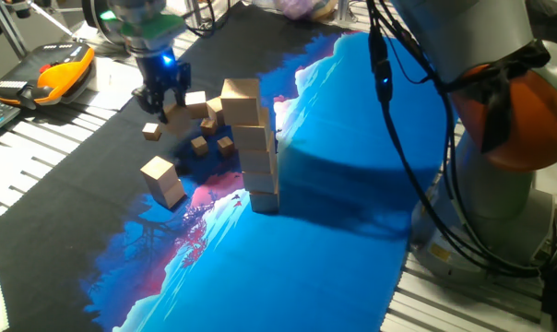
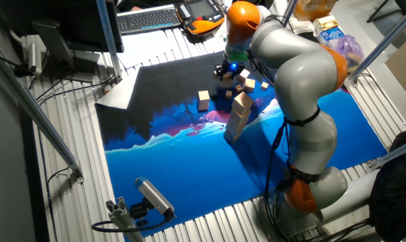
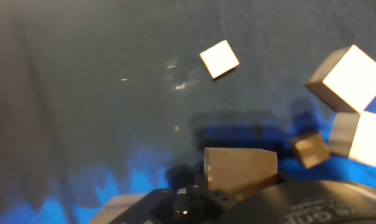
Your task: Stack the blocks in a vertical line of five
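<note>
My gripper [image 1: 165, 103] is at the back left of the cloth, shut on a small tan block [image 3: 241, 168] that it holds well above the dark fabric, casting a shadow. In the other fixed view the gripper [image 2: 224, 72] is plainly visible. To its right stands a leaning column of several tan blocks [image 1: 258, 148], also seen in the other fixed view [image 2: 238, 115]. Loose small blocks lie between them: one left of the gripper [image 1: 151, 131], also in the hand view [image 3: 219, 59], and several near the column's foot [image 1: 198, 145].
A wider wooden cube pair [image 1: 163, 180] stands in front on the blue-black cloth [image 1: 334, 184]. An orange teach pendant [image 1: 62, 74] and a keyboard [image 2: 149, 19] lie beyond the cloth. The arm's grey body [image 1: 463, 37] and black cables [image 1: 389, 111] hang at the right.
</note>
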Available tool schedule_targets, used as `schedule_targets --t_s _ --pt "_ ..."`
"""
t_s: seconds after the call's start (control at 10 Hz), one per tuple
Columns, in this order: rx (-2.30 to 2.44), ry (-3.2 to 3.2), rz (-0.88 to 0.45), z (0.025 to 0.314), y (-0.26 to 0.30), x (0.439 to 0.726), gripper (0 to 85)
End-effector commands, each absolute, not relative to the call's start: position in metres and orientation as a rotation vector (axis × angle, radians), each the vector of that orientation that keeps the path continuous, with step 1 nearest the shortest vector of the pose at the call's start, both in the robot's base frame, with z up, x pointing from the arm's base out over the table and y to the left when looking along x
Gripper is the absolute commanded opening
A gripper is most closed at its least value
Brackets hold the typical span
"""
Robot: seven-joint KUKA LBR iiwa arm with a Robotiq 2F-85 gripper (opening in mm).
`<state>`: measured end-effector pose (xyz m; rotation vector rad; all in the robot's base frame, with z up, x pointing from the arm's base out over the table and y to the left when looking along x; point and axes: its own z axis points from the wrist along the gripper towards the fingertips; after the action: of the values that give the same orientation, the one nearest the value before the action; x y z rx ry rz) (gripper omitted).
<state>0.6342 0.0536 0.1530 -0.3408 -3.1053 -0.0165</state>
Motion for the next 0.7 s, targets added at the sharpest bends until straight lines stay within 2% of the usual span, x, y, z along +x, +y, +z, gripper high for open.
schedule_targets --t_s 0.0,0.1,0.5,0.6 --pt "-0.358 -3.104 -0.021 0.1761 0.0569 0.6322 0.0" --pt "-0.379 -3.104 -0.048 0.1801 0.0586 0.627 0.0" --pt "-0.336 -3.122 0.0 0.1817 0.0583 0.6241 0.0" --pt "-0.29 -3.153 -0.028 0.1817 0.0583 0.6241 0.0"
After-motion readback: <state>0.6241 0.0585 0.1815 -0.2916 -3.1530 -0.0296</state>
